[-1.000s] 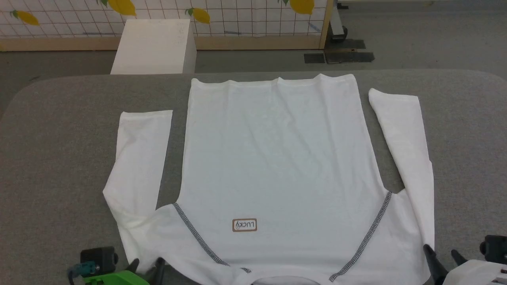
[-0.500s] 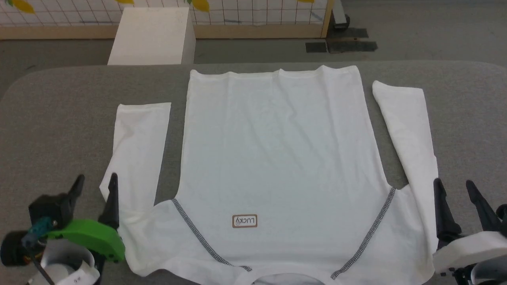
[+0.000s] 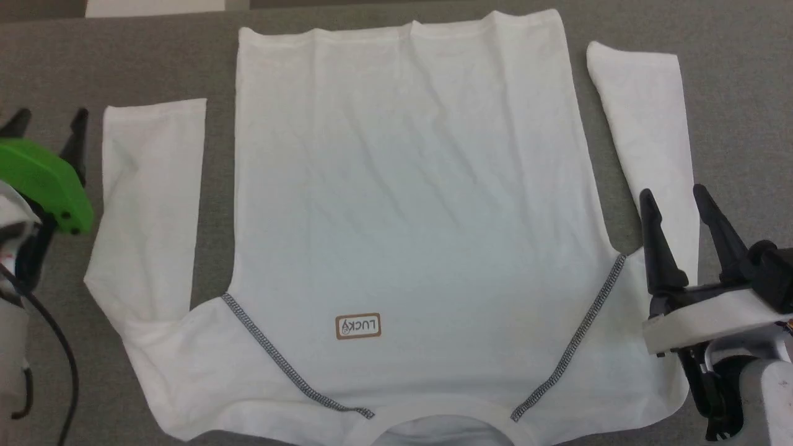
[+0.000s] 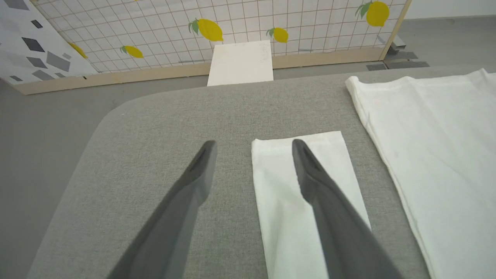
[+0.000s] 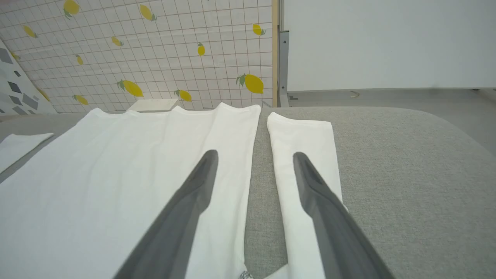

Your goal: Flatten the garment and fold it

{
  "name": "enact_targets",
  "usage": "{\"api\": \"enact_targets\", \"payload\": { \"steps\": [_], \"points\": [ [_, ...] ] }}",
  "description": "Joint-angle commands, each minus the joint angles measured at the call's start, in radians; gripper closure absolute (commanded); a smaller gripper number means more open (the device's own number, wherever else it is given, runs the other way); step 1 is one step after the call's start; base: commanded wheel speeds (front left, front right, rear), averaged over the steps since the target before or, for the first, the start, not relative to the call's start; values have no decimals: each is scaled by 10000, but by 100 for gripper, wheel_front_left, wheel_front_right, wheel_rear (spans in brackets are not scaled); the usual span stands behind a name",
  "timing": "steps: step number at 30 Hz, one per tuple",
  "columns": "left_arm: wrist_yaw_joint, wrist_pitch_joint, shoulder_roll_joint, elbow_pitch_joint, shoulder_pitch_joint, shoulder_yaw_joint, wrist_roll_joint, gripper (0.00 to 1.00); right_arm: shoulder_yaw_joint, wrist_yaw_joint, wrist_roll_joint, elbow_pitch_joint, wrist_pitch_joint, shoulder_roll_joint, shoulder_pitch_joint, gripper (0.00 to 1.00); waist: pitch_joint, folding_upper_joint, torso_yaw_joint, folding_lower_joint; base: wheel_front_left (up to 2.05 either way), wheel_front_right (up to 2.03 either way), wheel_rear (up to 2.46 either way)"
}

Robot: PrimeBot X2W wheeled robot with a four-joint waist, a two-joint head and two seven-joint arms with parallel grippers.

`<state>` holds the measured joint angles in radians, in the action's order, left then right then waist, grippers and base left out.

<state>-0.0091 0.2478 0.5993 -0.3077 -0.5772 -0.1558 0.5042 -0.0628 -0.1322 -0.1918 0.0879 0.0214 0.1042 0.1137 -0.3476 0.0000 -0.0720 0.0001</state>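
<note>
The garment (image 3: 403,186), a white shirt with long sleeves, lies flat on the grey table (image 3: 737,93). Its collar is toward me and its hem is far. Grey zigzag seams (image 3: 272,356) and a brown "LUCKY" patch (image 3: 358,326) show near the collar. My left gripper (image 3: 51,118) is open just left of the left sleeve (image 3: 152,198). In the left wrist view the left gripper (image 4: 252,142) hangs over the left sleeve's (image 4: 283,201) outer edge near the cuff. My right gripper (image 3: 673,193) is open above the right sleeve (image 3: 644,111). In the right wrist view the right gripper (image 5: 255,154) straddles the gap between body (image 5: 116,162) and sleeve (image 5: 306,135). Neither holds anything.
A white box (image 4: 240,64) stands on the floor beyond the table's far edge, in front of a lemon-print grid screen (image 4: 232,23). The table's rounded corners (image 4: 116,112) lie far left and far right. Bare grey table surface flanks both sleeves.
The head camera has tilted down and closer. Both grippers have moved away from the collar end, forward along the sleeves, staying open. The garment lies as before.
</note>
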Motion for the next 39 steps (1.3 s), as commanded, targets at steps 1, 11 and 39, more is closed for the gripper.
{"api": "enact_targets", "payload": {
  "steps": [1,11,39],
  "points": [
    [-24,346,122,-132,-482,88,234,0,85,15,-55,-26,104,27,265,0,-1135,0,-748,-1,0,0,0],
    [874,3202,689,-491,-1561,406,804,0,513,15,-153,-156,509,-23,935,0,-2116,0,-1464,-1,0,0,0],
    [2643,1263,1307,2080,2599,2734,941,100,19,15,-10,-338,182,-131,28,0,684,0,-164,-1,0,0,0]
  ]
}}
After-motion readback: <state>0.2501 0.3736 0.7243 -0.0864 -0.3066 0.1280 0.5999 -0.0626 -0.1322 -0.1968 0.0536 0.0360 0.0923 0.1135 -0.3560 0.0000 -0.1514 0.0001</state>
